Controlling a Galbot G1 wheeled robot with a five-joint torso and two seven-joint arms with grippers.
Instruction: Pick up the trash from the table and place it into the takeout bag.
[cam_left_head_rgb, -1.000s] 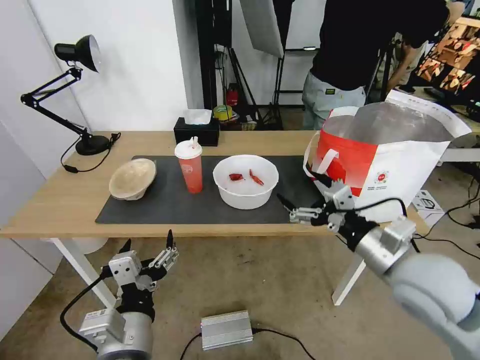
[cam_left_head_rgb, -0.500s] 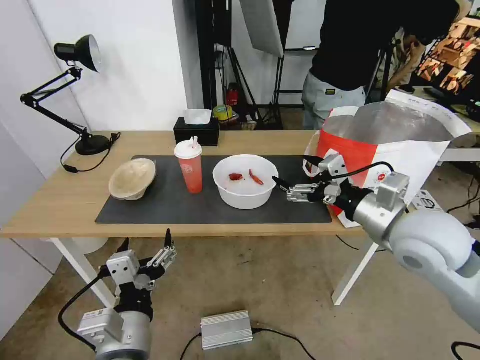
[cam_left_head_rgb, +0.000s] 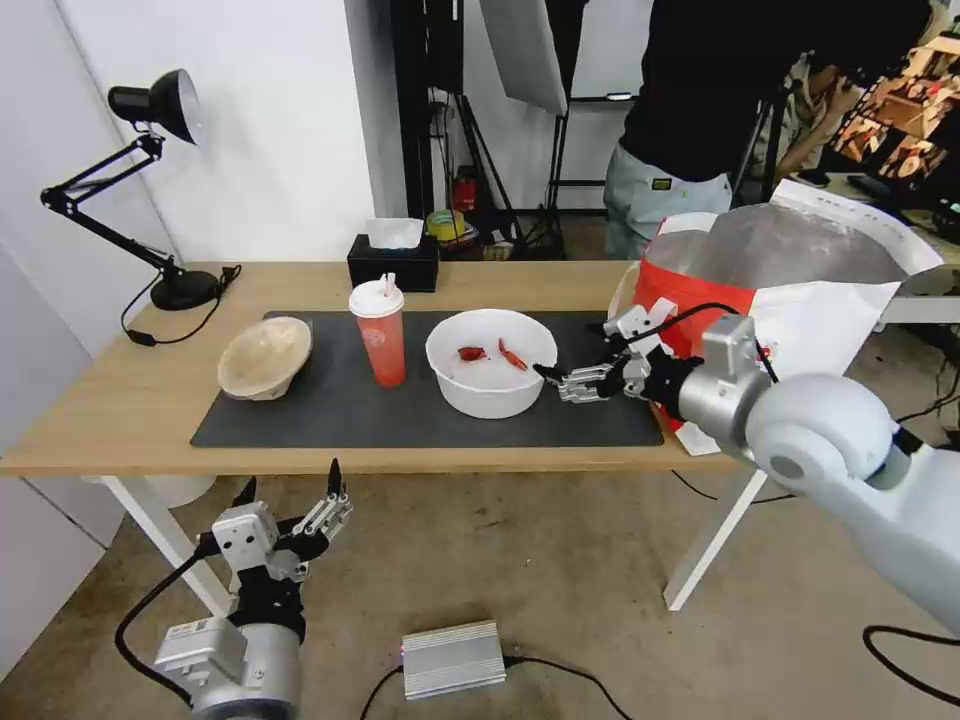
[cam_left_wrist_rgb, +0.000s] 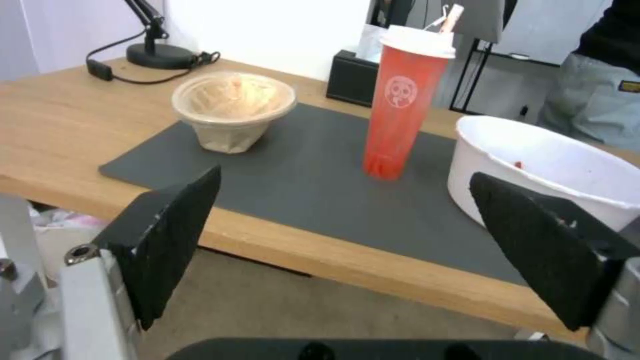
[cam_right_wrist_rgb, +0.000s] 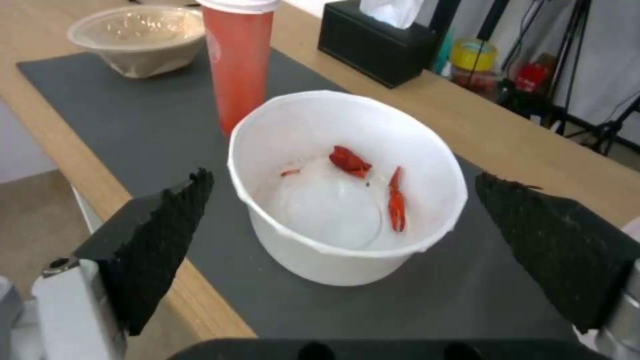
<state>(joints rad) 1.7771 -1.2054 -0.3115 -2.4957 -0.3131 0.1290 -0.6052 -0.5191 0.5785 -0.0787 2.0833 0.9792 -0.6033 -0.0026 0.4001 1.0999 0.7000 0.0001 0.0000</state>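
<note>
The counter (cam_left_head_rgb: 120, 410) runs across the middle of the head view from the left edge to right of centre, its light wood carrying a dark mat (cam_left_head_rgb: 400, 410). The bag (cam_left_head_rgb: 800, 290) stands open at the counter's right end, in the upper right of the frame, silvery lining up and red panel facing the mat.

The right arm reaches in from the lower right, and the right gripper (cam_left_head_rgb: 572, 350) sits just right of centre, above the mat's right part and just beside the white bowl (cam_left_head_rgb: 491, 362). Its fingers (cam_right_wrist_rgb: 167, 240) are spread wide and hold nothing; in the right wrist view they stand to either side of the bowl, whether touching it cannot be told. The bowl rests on the mat at frame centre with red scraps (cam_right_wrist_rgb: 373, 175) on its bottom.

The left gripper (cam_left_head_rgb: 292, 497) hangs in the lower left of the head view, below the counter's front edge, its fingers (cam_left_wrist_rgb: 167, 235) also wide and empty.

The pulp bowl (cam_left_head_rgb: 265, 357) lies tilted on the mat's left end, centre left of the frame. The red cup (cam_left_head_rgb: 379, 333) stands upright between the two bowls, white lid on. A black tissue box (cam_left_head_rgb: 393, 262) sits behind the cup near the counter's far edge, and a desk lamp (cam_left_head_rgb: 130, 180) occupies the upper left.
</note>
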